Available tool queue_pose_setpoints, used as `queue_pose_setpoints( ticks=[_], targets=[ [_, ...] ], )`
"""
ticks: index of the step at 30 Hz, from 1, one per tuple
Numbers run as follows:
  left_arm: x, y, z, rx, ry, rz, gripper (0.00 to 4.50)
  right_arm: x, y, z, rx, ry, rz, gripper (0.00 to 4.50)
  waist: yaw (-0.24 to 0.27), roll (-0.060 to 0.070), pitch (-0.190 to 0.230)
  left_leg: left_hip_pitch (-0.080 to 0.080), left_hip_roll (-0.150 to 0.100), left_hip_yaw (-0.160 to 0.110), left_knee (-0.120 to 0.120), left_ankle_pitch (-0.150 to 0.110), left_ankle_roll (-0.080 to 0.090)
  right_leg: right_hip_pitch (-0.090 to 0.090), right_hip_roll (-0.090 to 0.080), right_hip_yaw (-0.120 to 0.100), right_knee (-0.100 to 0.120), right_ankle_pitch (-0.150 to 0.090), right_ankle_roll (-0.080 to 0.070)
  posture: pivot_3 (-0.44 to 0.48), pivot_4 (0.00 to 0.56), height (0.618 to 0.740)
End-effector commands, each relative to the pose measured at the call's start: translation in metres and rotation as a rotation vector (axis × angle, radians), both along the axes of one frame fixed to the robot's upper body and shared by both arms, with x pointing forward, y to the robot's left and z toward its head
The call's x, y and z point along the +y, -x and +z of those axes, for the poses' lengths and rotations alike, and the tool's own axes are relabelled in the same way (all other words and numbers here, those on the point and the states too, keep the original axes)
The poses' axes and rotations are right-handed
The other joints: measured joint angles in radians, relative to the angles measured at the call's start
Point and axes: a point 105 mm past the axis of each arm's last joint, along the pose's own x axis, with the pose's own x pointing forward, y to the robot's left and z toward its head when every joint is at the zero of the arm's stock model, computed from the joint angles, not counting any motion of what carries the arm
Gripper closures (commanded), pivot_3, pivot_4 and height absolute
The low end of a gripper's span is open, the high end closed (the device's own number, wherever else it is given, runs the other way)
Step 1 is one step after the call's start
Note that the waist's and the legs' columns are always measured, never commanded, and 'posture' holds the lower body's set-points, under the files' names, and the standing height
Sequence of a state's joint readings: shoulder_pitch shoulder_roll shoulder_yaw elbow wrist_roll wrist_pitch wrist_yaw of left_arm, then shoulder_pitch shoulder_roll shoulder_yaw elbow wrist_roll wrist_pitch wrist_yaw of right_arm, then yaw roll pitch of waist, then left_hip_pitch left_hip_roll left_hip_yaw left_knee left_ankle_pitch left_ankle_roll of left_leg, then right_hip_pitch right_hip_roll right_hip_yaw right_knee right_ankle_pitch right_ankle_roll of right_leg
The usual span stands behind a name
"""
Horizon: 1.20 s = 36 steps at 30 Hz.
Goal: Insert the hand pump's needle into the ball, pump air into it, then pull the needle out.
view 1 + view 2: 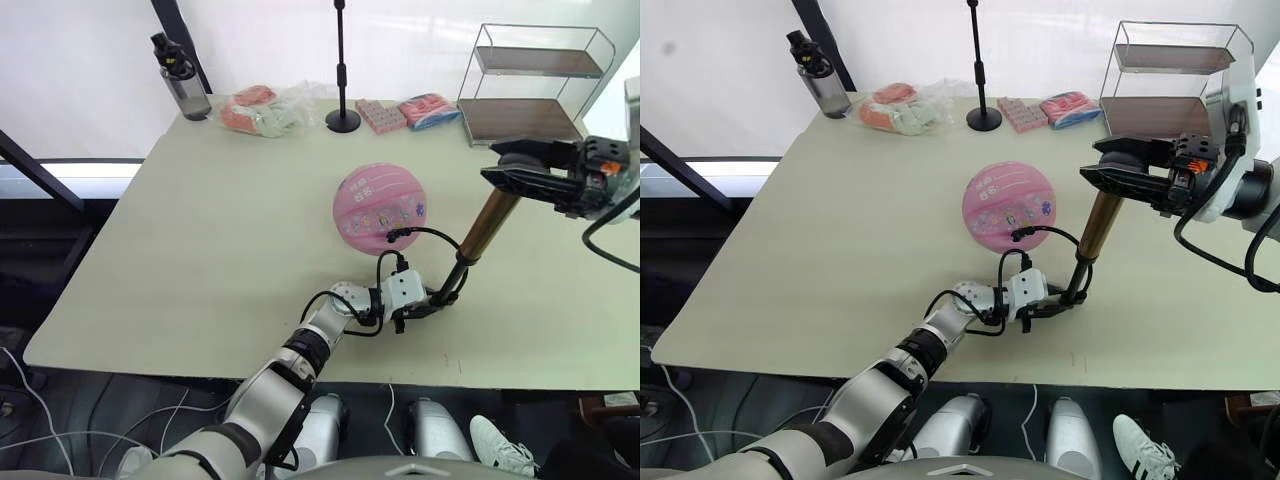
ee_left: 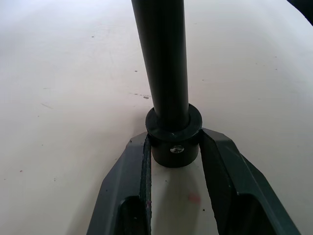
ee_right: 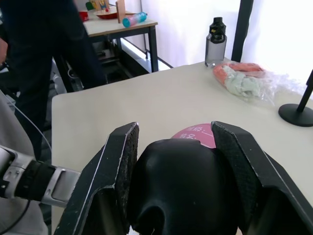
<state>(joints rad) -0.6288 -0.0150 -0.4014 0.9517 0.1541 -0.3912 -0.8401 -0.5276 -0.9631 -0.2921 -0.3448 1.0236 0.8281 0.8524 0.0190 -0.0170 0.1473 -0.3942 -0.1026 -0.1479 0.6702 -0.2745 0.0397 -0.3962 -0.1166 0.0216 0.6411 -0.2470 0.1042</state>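
Pale cream surface (image 1: 200,260) carries everything, with a dark water bottle (image 1: 180,78) at its far left corner and a plastic bag of orange and green items (image 1: 262,110) next to it. Nearer the front edge, the left claw (image 1: 432,302) clamps the black foot of the hand pump (image 1: 487,224); the left wrist view shows both fingers (image 2: 222,169) pressed against that round base. The pump leans up and to the right from there, its gold-bronze cylinder rising toward the right claw (image 1: 525,172), which closes around the black rounded knob at the top. A thin black hose (image 1: 430,232) loops from the pump's lower end to the pink ball (image 1: 380,207), which sits mid-surface just left of the pump. The needle itself is too small to make out at the ball. A wire shelf (image 1: 530,85) stands at the far right.
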Motion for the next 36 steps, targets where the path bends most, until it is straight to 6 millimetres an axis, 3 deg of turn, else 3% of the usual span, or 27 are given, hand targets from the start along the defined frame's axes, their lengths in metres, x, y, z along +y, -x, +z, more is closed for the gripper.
queue_pose_setpoints(
  ticks=[1, 6, 16, 22, 26, 36],
  targets=[
    [0.02, 0.018, -0.046, 0.123, -0.16, 0.005, 3.42, -0.006, -0.006, -0.01, -0.065, 0.043, -0.073, 2.48, -0.001, 0.0, 0.0, 0.0, 0.0, 0.0, 0.0, 0.0, 0.0, 0.0, 0.0, 0.0, 0.0, 0.0, 0.0, 0.0, 0.15, 0.736],
    [0.021, 0.019, -0.047, 0.123, -0.159, 0.006, 3.42, 0.002, -0.012, -0.048, -0.028, 0.033, -0.09, 2.48, -0.003, -0.004, -0.004, 0.003, 0.0, 0.001, 0.0, 0.0, 0.0, 0.002, 0.001, 0.0, 0.001, 0.0, 0.0, 0.0, 0.15, 0.736],
    [0.021, 0.018, -0.046, 0.121, -0.162, 0.005, 3.42, 0.007, -0.016, -0.143, 0.071, 0.066, -0.128, 2.48, -0.005, -0.007, -0.006, 0.014, 0.001, 0.001, -0.002, 0.0, 0.0, 0.011, 0.002, 0.001, 0.0, -0.001, 0.0, 0.0, 0.15, 0.736],
    [0.021, 0.018, -0.046, 0.119, -0.164, 0.004, 3.42, 0.013, -0.015, -0.167, 0.083, 0.055, -0.142, 2.48, -0.005, -0.008, -0.007, 0.015, 0.002, -0.001, -0.001, 0.0, 0.0, 0.012, 0.004, 0.001, 0.0, -0.001, 0.0, 0.0, 0.15, 0.736],
    [0.022, 0.017, -0.046, 0.119, -0.165, 0.007, 3.42, 0.013, -0.015, -0.156, 0.058, 0.041, -0.132, 2.48, -0.005, -0.007, -0.008, 0.015, 0.002, -0.001, -0.002, 0.0, 0.0, 0.013, 0.005, 0.001, 0.0, -0.001, 0.0, 0.0, 0.15, 0.736],
    [0.02, 0.019, -0.047, 0.121, -0.162, 0.001, 3.42, 0.0, -0.01, -0.067, -0.078, 0.013, -0.062, 2.48, -0.003, -0.002, -0.004, 0.013, 0.002, -0.001, -0.001, 0.0, 0.0, 0.011, 0.004, 0.001, -0.001, -0.001, 0.0, 0.0, 0.15, 0.736]
  ],
)
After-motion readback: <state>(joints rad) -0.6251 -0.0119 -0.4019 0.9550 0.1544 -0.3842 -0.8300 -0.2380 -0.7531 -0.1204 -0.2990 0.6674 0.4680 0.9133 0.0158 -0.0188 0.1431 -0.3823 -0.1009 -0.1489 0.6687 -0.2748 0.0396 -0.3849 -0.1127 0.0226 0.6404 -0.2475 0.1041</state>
